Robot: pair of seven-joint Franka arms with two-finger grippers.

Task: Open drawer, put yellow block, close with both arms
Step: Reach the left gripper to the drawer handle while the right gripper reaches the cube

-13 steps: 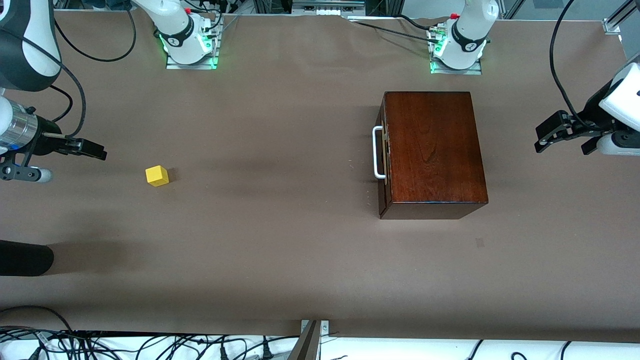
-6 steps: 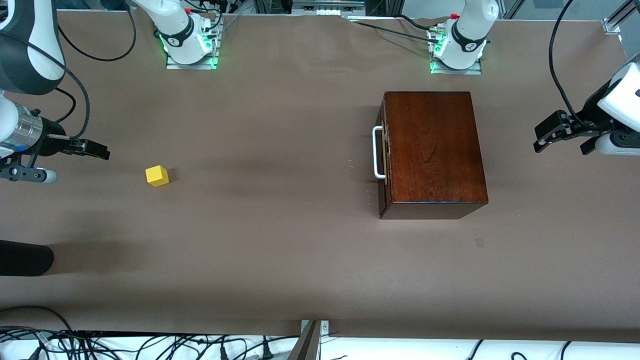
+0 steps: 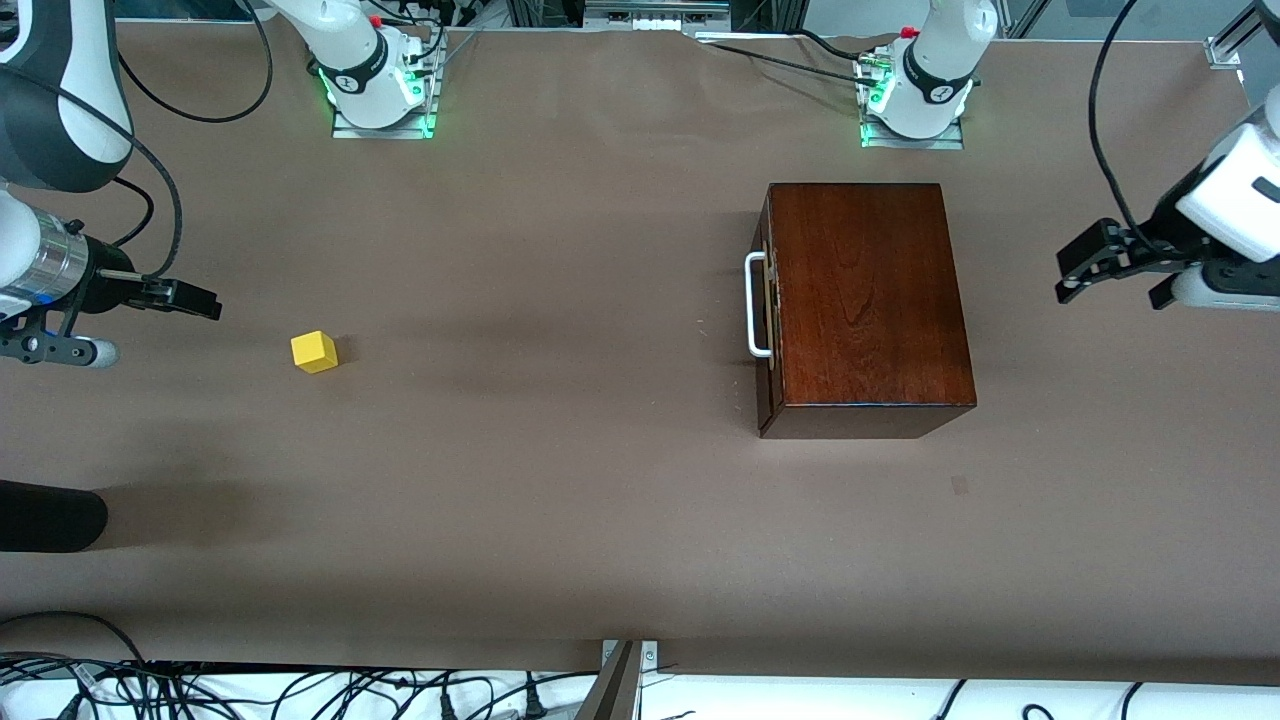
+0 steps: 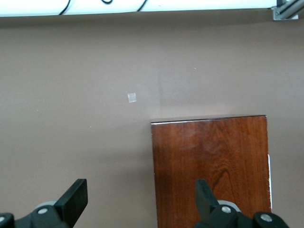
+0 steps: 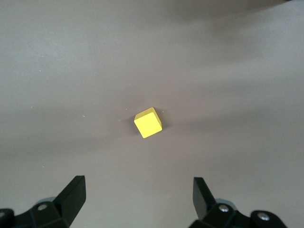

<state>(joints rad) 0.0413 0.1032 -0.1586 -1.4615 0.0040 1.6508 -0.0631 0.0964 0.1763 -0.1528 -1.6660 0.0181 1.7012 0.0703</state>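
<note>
A small bright yellow cube [image 3: 314, 352] sits on the brown tabletop [image 3: 560, 400] near the right pincer [image 3: 190, 298], jaws apart; the left pincer [image 3: 1085, 262], also apart, hangs beside the closed dark mahogany drawer box [image 3: 865, 300].

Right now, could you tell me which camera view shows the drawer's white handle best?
The front view: the white handle shows whole on the shut drawer of the wooden box. The left wrist view shows only a thin white sliver at the box's edge; the right wrist view shows none.

Brown table covering [image 3: 560, 250] spans the work surface. Small pale square mark [image 3: 960, 485] lies on it. Tangled black cables [image 3: 300, 690] run along the edge nearest the front camera.
</note>
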